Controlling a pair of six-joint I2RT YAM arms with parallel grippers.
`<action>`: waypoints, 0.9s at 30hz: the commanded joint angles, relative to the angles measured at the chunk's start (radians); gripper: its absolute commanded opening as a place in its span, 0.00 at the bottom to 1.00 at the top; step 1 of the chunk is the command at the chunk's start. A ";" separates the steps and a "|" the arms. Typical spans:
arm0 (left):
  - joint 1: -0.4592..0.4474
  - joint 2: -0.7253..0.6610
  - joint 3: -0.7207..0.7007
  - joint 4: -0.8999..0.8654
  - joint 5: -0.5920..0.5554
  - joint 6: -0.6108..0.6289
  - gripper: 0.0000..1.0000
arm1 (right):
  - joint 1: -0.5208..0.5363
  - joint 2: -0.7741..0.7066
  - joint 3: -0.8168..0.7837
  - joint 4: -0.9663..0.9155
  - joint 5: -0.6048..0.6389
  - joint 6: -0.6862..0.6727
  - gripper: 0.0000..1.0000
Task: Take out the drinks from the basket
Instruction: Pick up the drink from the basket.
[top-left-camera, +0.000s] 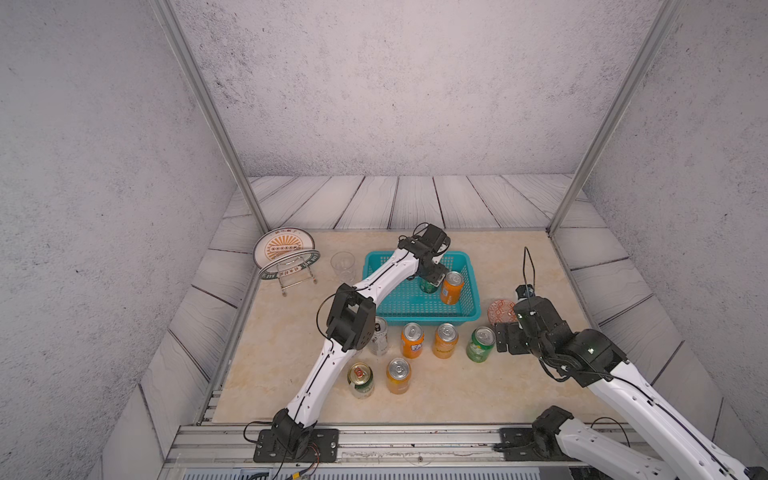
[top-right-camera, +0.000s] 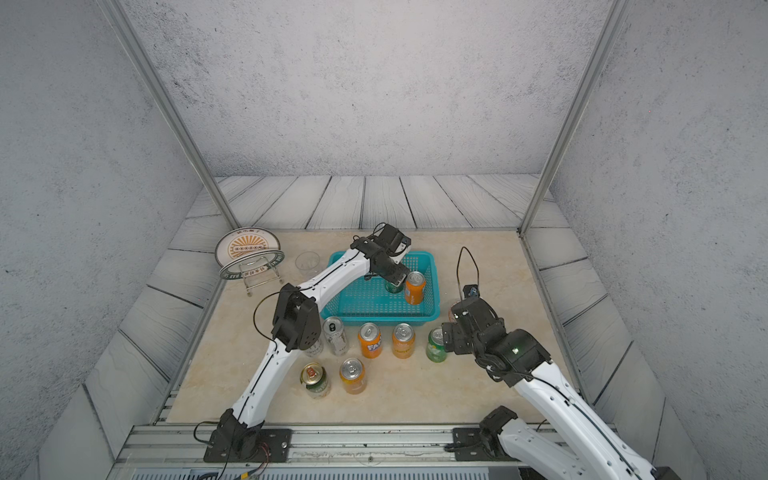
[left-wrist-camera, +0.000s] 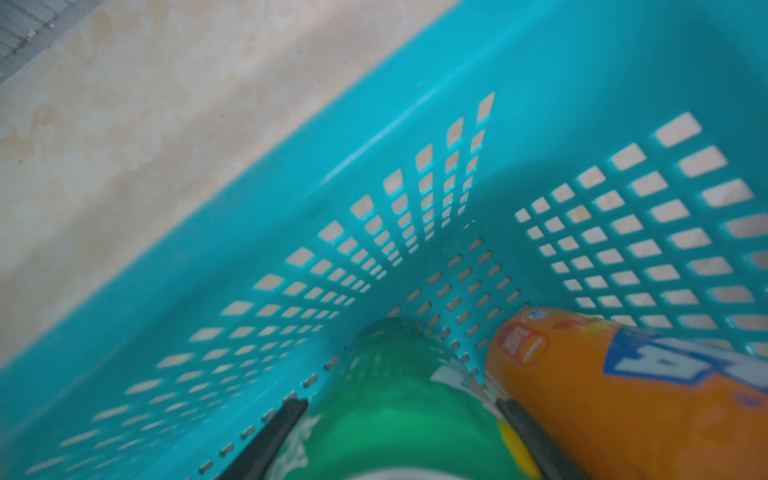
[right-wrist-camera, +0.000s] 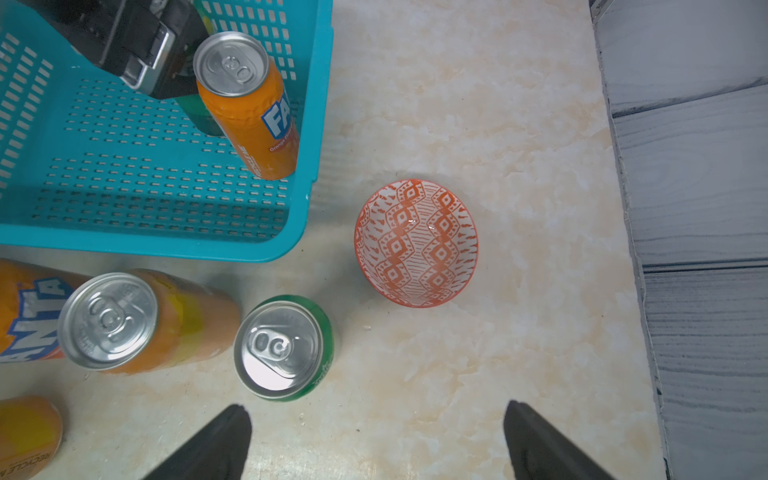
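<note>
In the basket (top-left-camera: 403, 301), the left arm (top-left-camera: 382, 282) reaches down, jaws astride the green can (left-wrist-camera: 399, 395), grip unclear; right jaws apart.

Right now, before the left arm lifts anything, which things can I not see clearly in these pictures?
- Green can in the basket: lid hidden under the left pincer in both top views, cut off by the edge in the left wrist view.
- Whether its fingers press that can: too blurred, left wrist view.
- Second slim silver can: mostly behind the left arm's elbow in a top view.
</note>
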 joint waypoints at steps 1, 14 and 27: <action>0.000 -0.154 -0.036 0.033 -0.017 0.020 0.65 | -0.003 -0.003 0.005 0.000 0.013 -0.004 0.99; -0.020 -0.459 -0.307 0.123 -0.079 0.038 0.64 | -0.003 -0.015 0.034 -0.022 0.020 -0.008 0.99; -0.107 -0.769 -0.546 0.186 -0.177 0.026 0.64 | -0.003 -0.027 0.050 -0.034 0.014 -0.005 0.99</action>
